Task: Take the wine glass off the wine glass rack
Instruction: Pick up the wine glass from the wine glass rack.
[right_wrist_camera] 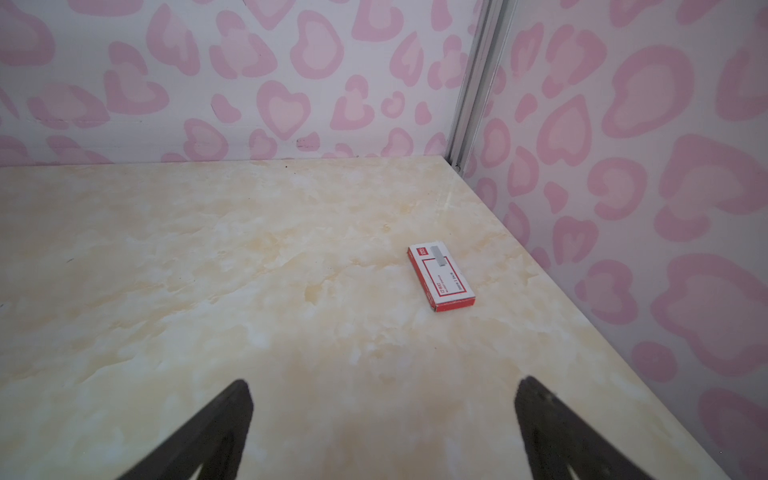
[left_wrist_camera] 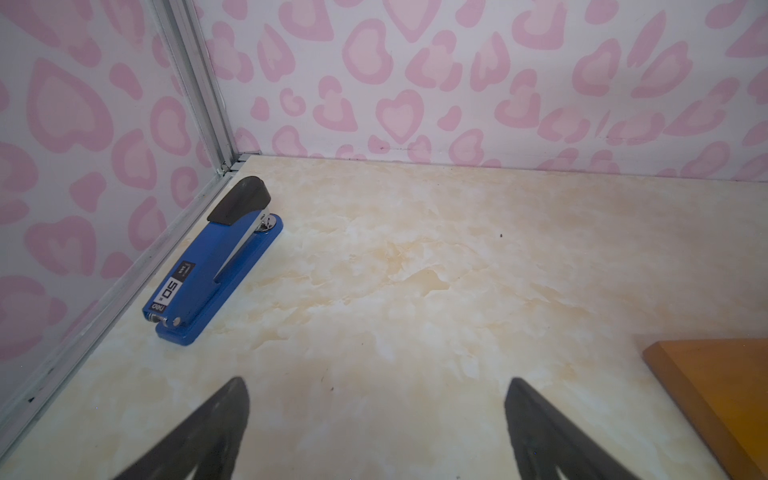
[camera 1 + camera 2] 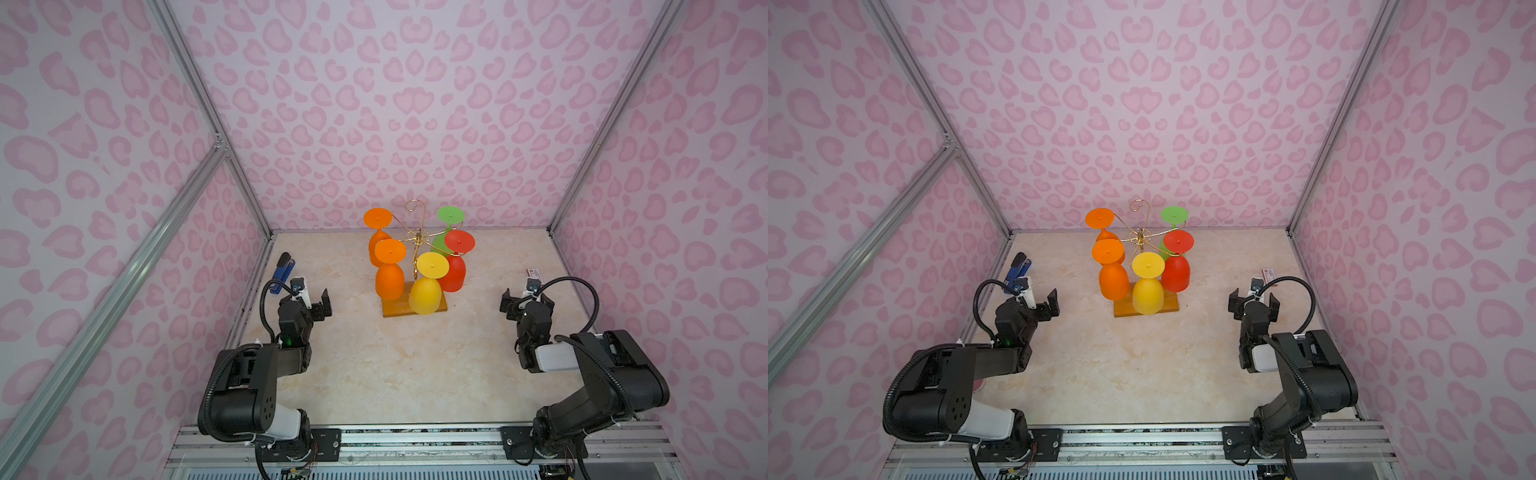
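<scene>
Wine glasses [image 3: 424, 296] — five — hang inverted on the rack [image 3: 395, 311].

Wine glass rack [image 3: 417, 237] wire is seen as thin glossy gold metal; its base [image 3: 392, 309] as smooth wood. Wine glasses [image 3: 424, 296] are read as opaque, matt, plastic-like. Table top [image 1: 208, 270] is finished smooth, marble-look, slight sheen. Walls [image 3: 415, 104] are covered in matt printed sheet; frame profiles [image 2: 199, 83] are bare silvery metal. Stapler [image 2: 216, 266] is finished glossy blue, with matt black cap. Staple box [image 1: 441, 277] is printed card. Fingers of left gripper [image 2: 376, 386] and right gripper [image 1: 382, 386] are noted matt black.
</scene>
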